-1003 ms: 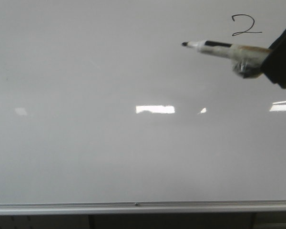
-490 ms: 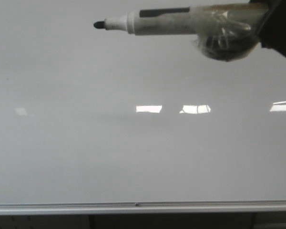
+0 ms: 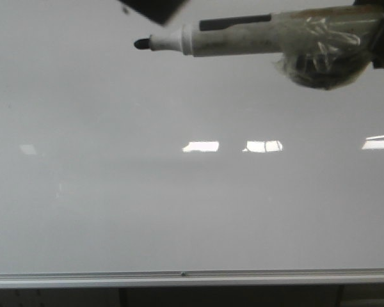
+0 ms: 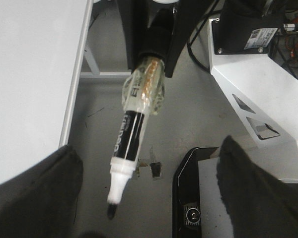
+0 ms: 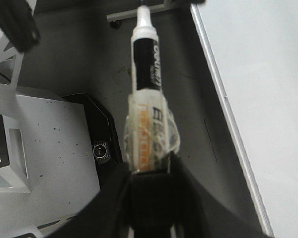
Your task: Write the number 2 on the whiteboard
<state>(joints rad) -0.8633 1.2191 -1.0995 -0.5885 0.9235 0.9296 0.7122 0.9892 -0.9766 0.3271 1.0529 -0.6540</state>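
Item: whiteboard, a broad glossy pane filling the front view, silver rail along its lower edge, bright reflections across the middle. We find no number 2 on it in any current view (it lies behind the marker).

Item: marker, uncapped, black tip pointing left, lying roughly level across the top of the front view, barrel wrapped in clear tape near its rear. Its tip appears clear of the board.

Item: right gripper, jaws clamped on the taped rear of the marker.

Item: left gripper, fingers spread wide with nothing between them, the marker in view just beyond.

Step, as we judge it: pen off the board, writing done. Next move calls for bringing the left gripper in to the front of the marker.
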